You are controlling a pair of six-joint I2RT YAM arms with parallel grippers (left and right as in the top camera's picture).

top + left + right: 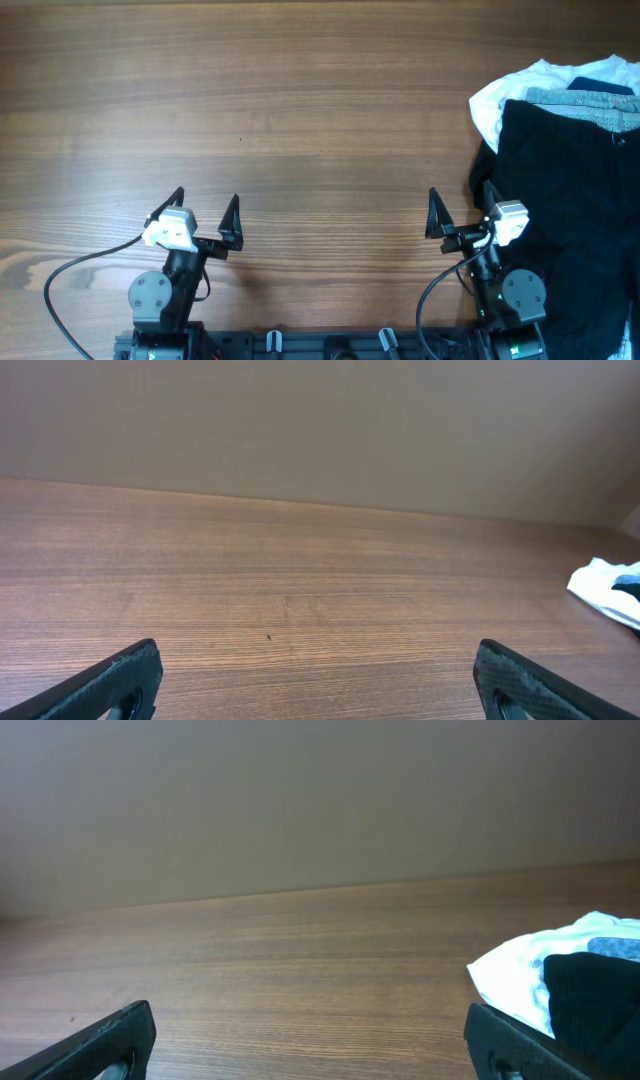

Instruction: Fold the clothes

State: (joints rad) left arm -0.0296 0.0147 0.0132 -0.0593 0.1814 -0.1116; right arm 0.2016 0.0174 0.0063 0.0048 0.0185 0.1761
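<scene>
From overhead, the black shorts (pixel 570 200) lie in a loose heap against the right edge of the worktop (pixel 300 100). They run from near the far right corner down towards the near edge and are partly cut off by the frame. A separate grey-blue speckled garment lies at their far end and rests on a white shirt (pixel 500 95). No fold shows, so I judge the task unstarted, with spreading and every fold still to do. I count several garments and two arms. The left pincer (pixel 206 198) sits by the near edge, released and holding nothing. The right pincer (pixel 462 200) is also spread wide and empty, its outer finger just over the shorts' hem.

From the left wrist, the left pincer (pixel 315 660) gapes over bare wood, and the white shirt (pixel 600 585) peeks in at the right.

From the right wrist, the right pincer (pixel 310 1020) stands released. The shorts (pixel 590 990) and shirt (pixel 510 975) lie just ahead of its right finger.
</scene>
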